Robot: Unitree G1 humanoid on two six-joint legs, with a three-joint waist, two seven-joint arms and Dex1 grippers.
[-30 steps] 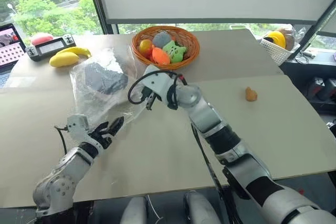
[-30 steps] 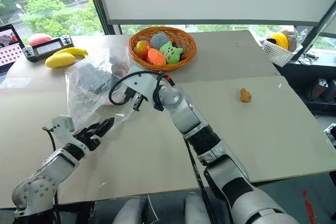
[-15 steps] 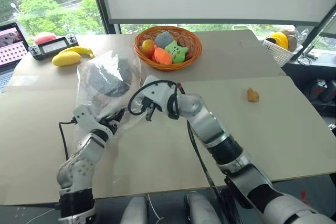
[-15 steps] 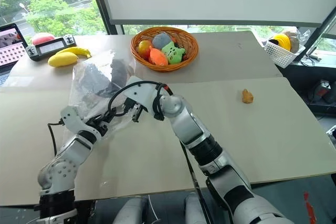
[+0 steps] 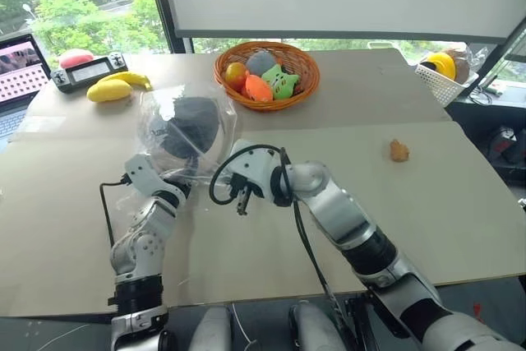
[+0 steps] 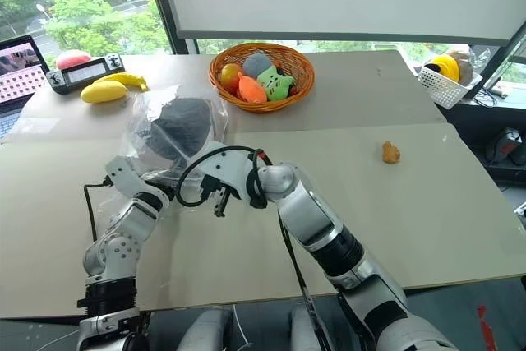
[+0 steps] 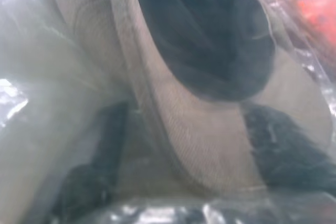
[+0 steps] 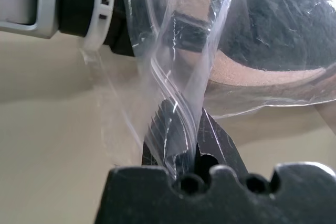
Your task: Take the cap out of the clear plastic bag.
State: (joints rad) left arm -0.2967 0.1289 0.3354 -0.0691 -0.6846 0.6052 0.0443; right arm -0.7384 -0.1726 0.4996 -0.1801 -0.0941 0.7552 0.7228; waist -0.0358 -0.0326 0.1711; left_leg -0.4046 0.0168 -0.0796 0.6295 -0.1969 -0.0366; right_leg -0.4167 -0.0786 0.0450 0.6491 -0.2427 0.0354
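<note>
On the table (image 5: 427, 203), the cap (image 7: 199, 145) sits between the left gripper's (image 7: 184, 150) fingers.

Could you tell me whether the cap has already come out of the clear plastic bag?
No, the cap lies inside the clear plastic bag.

Both eye views look down from above over the table (image 5: 460, 203), sharing the wicker basket (image 5: 265, 71) at its far side. Nearer than the basket, each wrist view sits right against the clear plastic bag (image 8: 173, 85), both facing the cap (image 7: 199, 72)
</note>
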